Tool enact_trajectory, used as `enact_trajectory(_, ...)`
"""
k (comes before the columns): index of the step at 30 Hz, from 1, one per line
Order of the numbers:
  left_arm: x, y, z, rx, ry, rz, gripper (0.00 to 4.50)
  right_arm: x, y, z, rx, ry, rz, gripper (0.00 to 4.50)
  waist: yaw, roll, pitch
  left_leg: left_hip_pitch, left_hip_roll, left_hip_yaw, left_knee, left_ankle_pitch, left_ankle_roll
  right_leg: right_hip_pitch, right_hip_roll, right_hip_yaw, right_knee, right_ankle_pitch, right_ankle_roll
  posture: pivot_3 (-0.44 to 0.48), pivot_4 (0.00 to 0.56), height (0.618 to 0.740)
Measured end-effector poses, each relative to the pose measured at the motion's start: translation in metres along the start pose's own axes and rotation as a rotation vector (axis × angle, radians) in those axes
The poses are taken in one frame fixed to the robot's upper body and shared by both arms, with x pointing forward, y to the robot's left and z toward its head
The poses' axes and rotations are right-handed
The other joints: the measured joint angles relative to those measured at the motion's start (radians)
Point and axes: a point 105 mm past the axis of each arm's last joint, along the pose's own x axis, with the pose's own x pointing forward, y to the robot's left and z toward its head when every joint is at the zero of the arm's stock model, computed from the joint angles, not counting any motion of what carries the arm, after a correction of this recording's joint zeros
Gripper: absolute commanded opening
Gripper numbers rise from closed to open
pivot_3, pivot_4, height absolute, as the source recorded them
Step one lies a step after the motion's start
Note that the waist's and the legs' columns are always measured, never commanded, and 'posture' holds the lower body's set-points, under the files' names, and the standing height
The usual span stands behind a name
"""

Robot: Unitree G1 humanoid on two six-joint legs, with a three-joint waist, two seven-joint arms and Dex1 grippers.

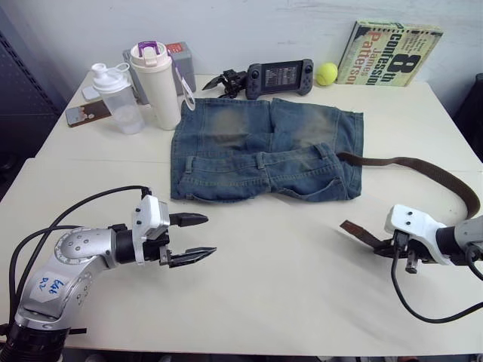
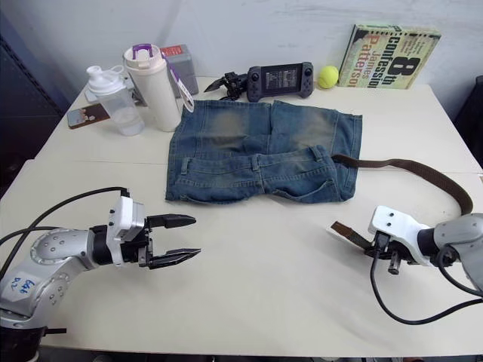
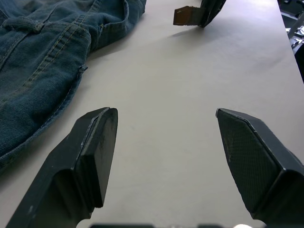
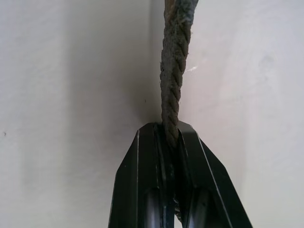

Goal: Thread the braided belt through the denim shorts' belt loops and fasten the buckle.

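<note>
The denim shorts (image 1: 264, 151) lie flat at the table's middle back, and three of the belt loops (image 1: 260, 160) show on the waistband. The braided belt (image 1: 423, 166) leaves the shorts' right edge, runs right, then curves back toward me. My right gripper (image 1: 383, 243) is shut on the belt (image 4: 172, 95) close to its tan tip (image 1: 353, 229), low over the table. My left gripper (image 1: 198, 238) hovers open in front of the shorts' left corner with only bare table between its fingers (image 3: 97, 147). The buckle is hidden.
Along the back stand a clear shaker bottle (image 1: 117, 96), a white bottle (image 1: 157, 83), a phone (image 1: 84, 113), a grey box (image 1: 181, 56), a game console (image 1: 281, 77), a tennis ball (image 1: 327, 73) and a book (image 1: 389, 53). Bare table (image 1: 287, 279) lies between my grippers.
</note>
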Motion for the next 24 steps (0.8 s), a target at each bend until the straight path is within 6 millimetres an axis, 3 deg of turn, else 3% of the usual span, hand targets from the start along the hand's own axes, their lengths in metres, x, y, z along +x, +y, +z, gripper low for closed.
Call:
enact_trajectory(2,0.001,0.002,0.006,0.01,-0.016,-0.009,3.65,0.004,0.008,0.014,-0.022,-0.054,0.038,0.01,-0.003,0.0,0.0,0.0,0.0,0.0,0.0,0.0,0.0,-0.001,0.001,0.001,0.001,0.0,0.0,0.0,0.15,0.739)
enact_trajectory(7,0.01,0.013,0.027,0.062,-0.061,-0.084,3.65,0.01,0.037,0.086,-0.208,-0.193,0.141,0.01,-0.004,0.005,0.002,0.001,0.0,-0.001,0.0,0.0,0.0,-0.001,0.002,0.0,0.003,0.0,0.0,0.0,0.15,0.739)
enact_trajectory(11,0.039,0.002,0.037,0.089,-0.098,-0.252,3.65,0.035,0.058,0.123,-0.309,-0.193,0.174,0.01,0.0,0.005,0.002,-0.002,-0.001,-0.002,0.001,-0.001,-0.002,-0.003,0.0,0.0,0.002,0.0,0.0,0.0,0.15,0.739)
enact_trajectory(15,0.057,-0.009,0.026,0.071,-0.065,-0.368,3.65,0.049,0.073,0.137,-0.392,-0.149,0.193,0.01,0.001,0.005,0.002,-0.005,-0.002,-0.002,0.003,-0.001,-0.002,-0.008,-0.002,0.0,0.004,0.0,0.0,0.0,0.15,0.739)
enact_trajectory(20,0.067,-0.003,0.016,0.054,-0.023,-0.409,3.65,0.045,0.075,0.157,-0.45,-0.16,0.148,0.01,-0.002,0.005,0.002,-0.005,-0.002,-0.004,0.002,-0.001,-0.001,-0.008,-0.001,0.0,0.006,0.0,0.0,0.0,0.15,0.739)
enact_trajectory(24,0.067,0.004,0.013,0.068,-0.005,-0.4,3.65,0.044,0.076,0.158,-0.444,-0.154,0.142,0.01,-0.003,0.005,0.002,-0.005,-0.002,-0.005,0.002,-0.001,-0.001,-0.009,-0.001,0.0,0.005,0.0,0.0,0.0,0.15,0.739)
